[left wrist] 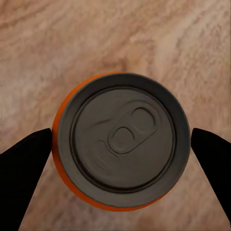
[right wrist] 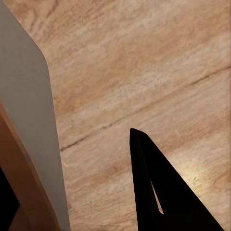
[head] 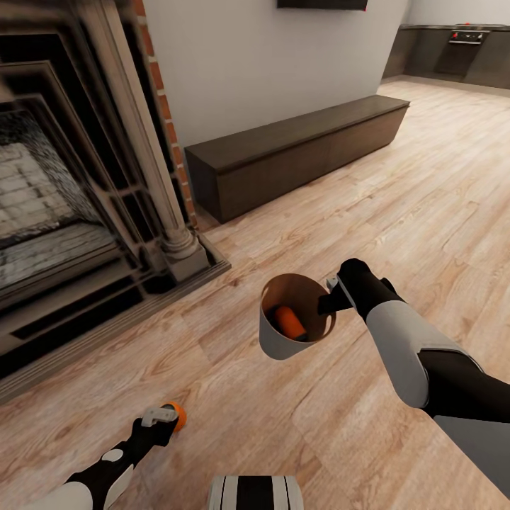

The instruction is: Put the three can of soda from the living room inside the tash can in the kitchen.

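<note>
While the pale wood-plank floor (head: 397,212) spreads from the carved fireplace (head: 78,205) and long dark bench (head: 297,152) toward the far kitchen (head: 453,53), the right gripper (head: 331,297) has its jaws clamped over the rim of the tapered trash can (head: 283,340), grey outside, wood-brown within. One orange soda can (head: 290,322) lies inside. The left gripper (left wrist: 122,147) has its jaws closed on another can (left wrist: 120,139), round with a dark grey top.
</note>
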Robot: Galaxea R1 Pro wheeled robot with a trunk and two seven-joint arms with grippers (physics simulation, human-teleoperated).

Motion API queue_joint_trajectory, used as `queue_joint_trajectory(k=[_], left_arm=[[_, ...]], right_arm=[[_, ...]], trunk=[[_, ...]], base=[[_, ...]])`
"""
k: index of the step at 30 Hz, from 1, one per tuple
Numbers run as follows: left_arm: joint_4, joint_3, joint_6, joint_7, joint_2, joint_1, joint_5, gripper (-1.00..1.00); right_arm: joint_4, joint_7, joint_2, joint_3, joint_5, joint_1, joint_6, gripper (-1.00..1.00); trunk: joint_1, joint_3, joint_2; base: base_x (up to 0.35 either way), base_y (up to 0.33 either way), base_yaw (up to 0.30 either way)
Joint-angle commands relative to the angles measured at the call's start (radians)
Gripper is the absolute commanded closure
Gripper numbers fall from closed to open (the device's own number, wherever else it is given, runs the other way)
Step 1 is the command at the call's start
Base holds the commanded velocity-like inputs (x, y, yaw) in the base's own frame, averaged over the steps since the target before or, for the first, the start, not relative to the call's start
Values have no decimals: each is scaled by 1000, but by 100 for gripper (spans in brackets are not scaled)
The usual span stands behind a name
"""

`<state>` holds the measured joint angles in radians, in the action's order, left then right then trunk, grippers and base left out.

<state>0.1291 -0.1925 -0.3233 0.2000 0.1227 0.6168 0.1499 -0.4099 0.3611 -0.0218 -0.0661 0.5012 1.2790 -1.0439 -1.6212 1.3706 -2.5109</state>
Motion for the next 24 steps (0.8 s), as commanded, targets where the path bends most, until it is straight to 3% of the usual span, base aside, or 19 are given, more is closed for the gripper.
queue_joint_trajectory(k=[1, 5, 24], left_arm=[[-1, 0, 1, -1, 0, 0, -1, 100], [-2, 1, 1, -1, 0, 0, -1, 100], [-5, 1, 8, 1, 0, 0, -4, 100]], right_arm=[[0, 2, -1, -3, -28, 0, -3, 100], [0, 2, -1, -2, -29, 0, -3, 100], [1, 4, 2, -3, -29, 0, -3, 100]], trunk=[[0, 0, 0], [0, 0, 0], [9, -74, 4]], base=[[0, 0, 0], [0, 0, 0], [0, 0, 0]])
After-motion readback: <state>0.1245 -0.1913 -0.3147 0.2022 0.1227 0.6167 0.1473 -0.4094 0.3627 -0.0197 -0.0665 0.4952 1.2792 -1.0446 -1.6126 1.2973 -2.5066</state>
